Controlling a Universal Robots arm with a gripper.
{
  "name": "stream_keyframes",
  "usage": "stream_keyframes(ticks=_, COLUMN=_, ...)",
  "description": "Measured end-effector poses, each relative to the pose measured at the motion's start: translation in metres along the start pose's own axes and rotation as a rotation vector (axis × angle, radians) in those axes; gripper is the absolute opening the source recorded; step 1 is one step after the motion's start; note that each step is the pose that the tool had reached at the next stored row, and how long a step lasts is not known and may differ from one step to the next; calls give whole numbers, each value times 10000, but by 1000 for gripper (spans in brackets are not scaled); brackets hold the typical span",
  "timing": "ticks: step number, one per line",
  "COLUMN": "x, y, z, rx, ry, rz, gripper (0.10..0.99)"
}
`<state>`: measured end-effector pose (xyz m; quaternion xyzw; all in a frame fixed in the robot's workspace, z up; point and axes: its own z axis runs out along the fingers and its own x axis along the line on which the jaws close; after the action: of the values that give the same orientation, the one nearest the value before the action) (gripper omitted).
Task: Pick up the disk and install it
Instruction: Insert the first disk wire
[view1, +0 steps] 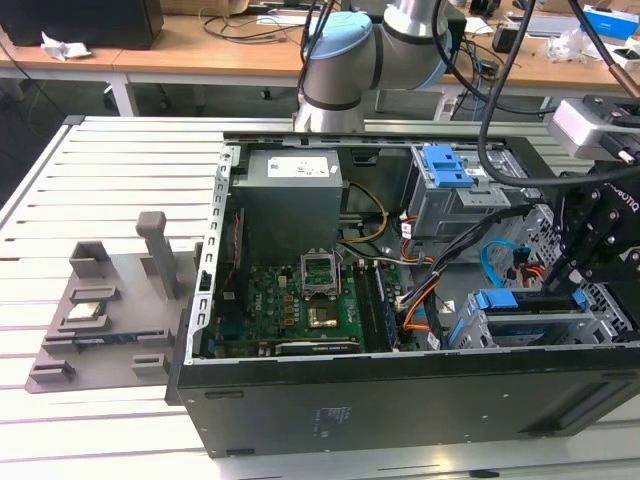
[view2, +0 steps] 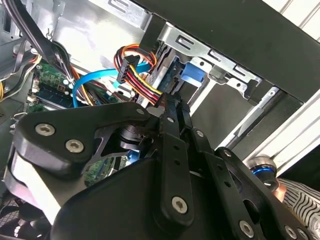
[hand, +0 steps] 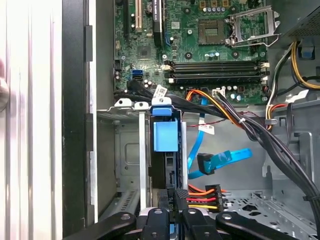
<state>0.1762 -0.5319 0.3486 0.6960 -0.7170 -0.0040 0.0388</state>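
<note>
Around the drive cage (hand: 127, 150) there is little room: the disk (hand: 165, 150) stands in its slot, and just beside the cage coloured cables (hand: 210, 192) and a blue cable (hand: 220, 162) cross the open floor of the case (view1: 400, 400).

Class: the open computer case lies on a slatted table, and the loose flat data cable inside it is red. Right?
No. The flat data cable is blue, not red, as the first wrist view shows. The open computer case does lie on the slatted table.
</note>
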Motion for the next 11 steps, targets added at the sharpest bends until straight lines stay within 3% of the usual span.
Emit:
stream_keyframes(ticks=4, x=39, y=-2, z=20, rx=0, ry=0, rz=0, gripper=165)
stream_keyframes(ticks=5, x=62, y=-5, z=53, rx=0, ry=3, rz=0, gripper=165)
stream_keyframes(ticks=6, x=2, y=-6, z=37, rx=0, ry=-1, rz=0, gripper=165)
stream_keyframes(ticks=7, x=-51, y=-57, z=35, rx=-56, ry=1, rz=-3, gripper=165)
stream_keyframes(ticks=11, x=-63, y=-89, z=53, rx=-151, ry=4, rz=-7, gripper=165)
